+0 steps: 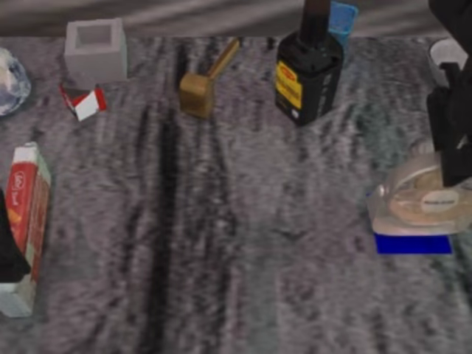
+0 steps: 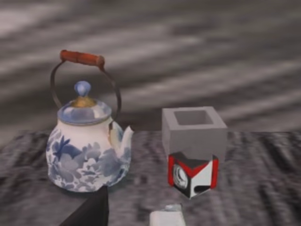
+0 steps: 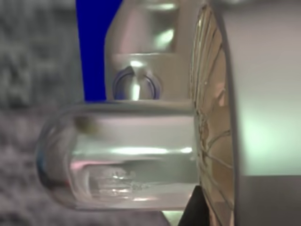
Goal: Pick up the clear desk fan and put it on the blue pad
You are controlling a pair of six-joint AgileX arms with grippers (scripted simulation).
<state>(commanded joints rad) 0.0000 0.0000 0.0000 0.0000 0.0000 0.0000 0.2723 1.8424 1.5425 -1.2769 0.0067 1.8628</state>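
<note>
Clear desk fan [image 1: 420, 198]: glossy see-through plastic, shiny highlights. Blue pad [image 1: 413, 244]: flat matt. Counter [image 1: 243, 243]: rough grey streaked, cloth-like. Mallet [image 1: 205, 80]: wood, dull. Teapot [image 2: 87, 150]: glazed porcelain look, wooden grip. Dark bottle [image 1: 307, 74]: glossy. Grey box [image 1: 96, 50]: matt.

No legible text; dark bottle [image 1: 308, 74] yellow label and carton [image 1: 28, 214] print unreadable.

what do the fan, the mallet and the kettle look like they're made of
The clear desk fan: likely glossy transparent plastic, since its housing has shiny highlights. The mallet: probably matte wood, uniform tan head and handle. The kettle: seemingly glazed ceramic, shiny white with blue flowers, and a thin metal-looking bail.
</note>
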